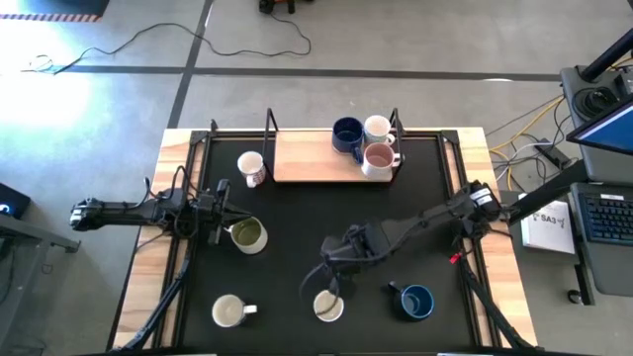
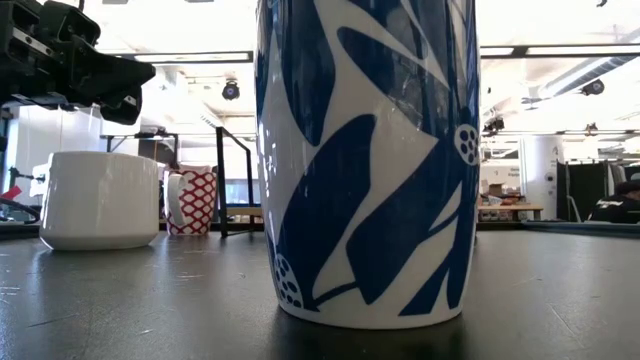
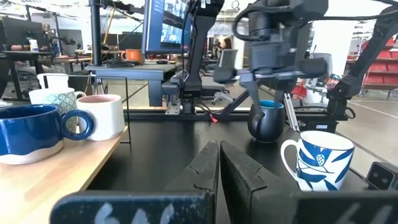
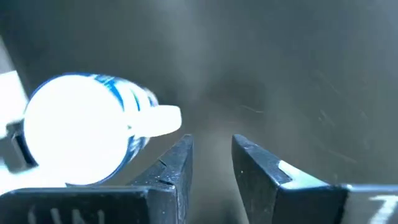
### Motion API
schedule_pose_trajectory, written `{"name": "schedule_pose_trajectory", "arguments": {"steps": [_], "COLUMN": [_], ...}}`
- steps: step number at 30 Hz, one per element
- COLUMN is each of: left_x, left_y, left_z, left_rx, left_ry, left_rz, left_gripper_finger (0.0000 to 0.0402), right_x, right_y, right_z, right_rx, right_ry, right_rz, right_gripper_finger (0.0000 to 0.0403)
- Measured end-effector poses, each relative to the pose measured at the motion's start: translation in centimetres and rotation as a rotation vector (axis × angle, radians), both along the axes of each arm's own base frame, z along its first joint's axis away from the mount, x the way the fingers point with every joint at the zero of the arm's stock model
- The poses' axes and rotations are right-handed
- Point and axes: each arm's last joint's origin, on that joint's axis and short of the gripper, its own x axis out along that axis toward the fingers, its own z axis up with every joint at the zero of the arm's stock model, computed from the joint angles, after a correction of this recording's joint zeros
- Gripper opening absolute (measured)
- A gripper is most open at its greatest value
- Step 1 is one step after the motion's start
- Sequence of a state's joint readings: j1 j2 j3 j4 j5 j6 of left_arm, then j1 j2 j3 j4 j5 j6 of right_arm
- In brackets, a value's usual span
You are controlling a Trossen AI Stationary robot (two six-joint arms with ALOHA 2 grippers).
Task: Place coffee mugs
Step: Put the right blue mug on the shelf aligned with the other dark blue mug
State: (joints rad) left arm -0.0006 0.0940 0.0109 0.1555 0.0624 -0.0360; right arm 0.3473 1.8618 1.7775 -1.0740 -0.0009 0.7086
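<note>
On the wooden tray (image 1: pixel 307 158) at the far side stand a dark blue mug (image 1: pixel 346 133), a white mug (image 1: pixel 377 128) and a pinkish mug (image 1: pixel 379 158). A white mug with red print (image 1: pixel 252 168), an olive-green mug (image 1: pixel 247 235), a white mug (image 1: pixel 229 311), a white mug with blue leaves (image 1: pixel 328 307) and a dark blue mug (image 1: pixel 415 302) stand on the black mat. My right gripper (image 4: pixel 211 155) is open and empty above the mat, just beside the blue-leaf mug (image 4: pixel 81 130). My left gripper (image 3: pixel 217 165) is shut at the table's left, next to the olive-green mug.
The tray has upright black metal posts (image 1: pixel 270 129) at its ends. Wooden strips (image 1: pixel 173 198) border the mat on both sides. Bare mat (image 1: pixel 326 208) lies between the tray and the near mugs. Beyond the table's right edge are a laptop (image 1: pixel 608 213) and cables.
</note>
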Motion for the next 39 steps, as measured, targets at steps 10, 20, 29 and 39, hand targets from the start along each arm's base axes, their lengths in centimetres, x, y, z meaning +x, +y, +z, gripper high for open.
{"name": "schedule_pose_trajectory", "arguments": {"steps": [10, 20, 29, 39], "left_x": [0.0, 0.0, 0.0, 0.0], "left_y": [0.0, 0.0, 0.0, 0.0], "left_z": [0.0, 0.0, 0.0, 0.0], "left_rx": [0.000, 0.000, 0.000, 0.000], "left_ry": [0.000, 0.000, 0.000, 0.000], "left_rz": [0.000, 0.000, 0.000, 0.000], "left_gripper_finger": [0.0000, 0.0000, 0.0000, 0.0000], "right_x": [-0.1, 1.2, 2.1, 2.3], "right_y": [1.9, 2.9, 3.9, 4.2], "right_z": [0.2, 0.2, -2.7, -3.6], "right_rx": [-0.051, -0.147, -0.192, -0.166], "right_ry": [-0.095, -0.294, -0.244, -0.222], "right_rz": [0.252, 0.501, 0.624, 0.643], "right_gripper_finger": [0.0107, 0.0107, 0.0107, 0.0107]}}
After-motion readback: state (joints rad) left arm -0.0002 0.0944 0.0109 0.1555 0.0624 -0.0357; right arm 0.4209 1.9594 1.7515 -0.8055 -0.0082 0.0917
